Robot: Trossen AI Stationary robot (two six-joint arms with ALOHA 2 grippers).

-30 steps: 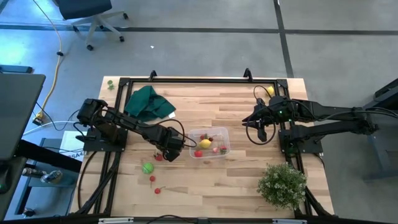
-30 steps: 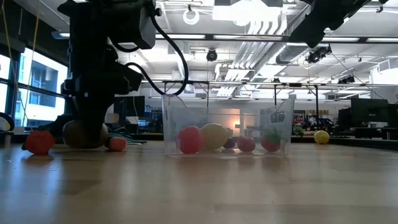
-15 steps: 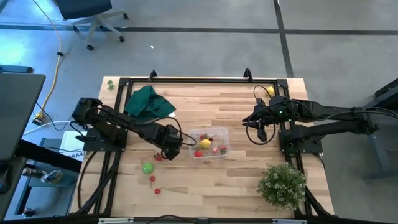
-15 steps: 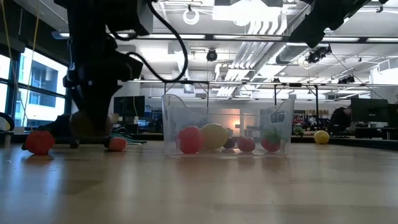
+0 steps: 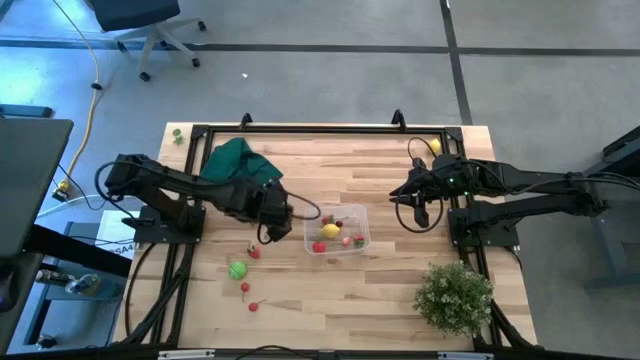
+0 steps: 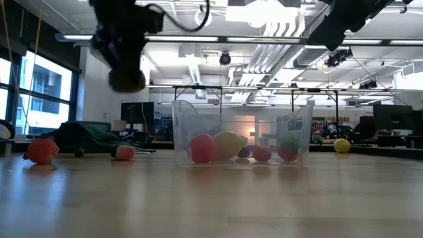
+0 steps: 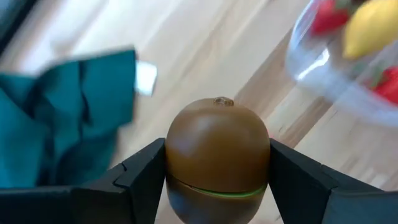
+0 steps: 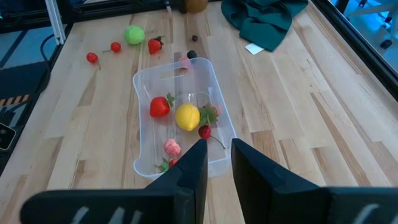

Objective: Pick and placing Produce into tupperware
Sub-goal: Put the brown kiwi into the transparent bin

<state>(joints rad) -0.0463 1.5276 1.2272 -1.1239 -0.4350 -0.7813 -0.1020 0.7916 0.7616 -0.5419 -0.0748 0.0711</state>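
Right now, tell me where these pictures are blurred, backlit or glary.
Left wrist view: the brown kiwi is sharp between the left gripper's fingers, while the green cloth and tupperware behind are out of focus. Low view: bright ceiling lights backlight the scene, so the left gripper shows as a dark, smeared silhouette. High view: even light, soft shadows.

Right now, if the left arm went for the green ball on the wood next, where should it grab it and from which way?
Take the green ball across its round middle, coming straight down from above. It sits alone on bare table, and the nearest red pieces leave room for fingers on either side. Being round, it may roll, so close centred. The left gripper first has to drop its brown kiwi.
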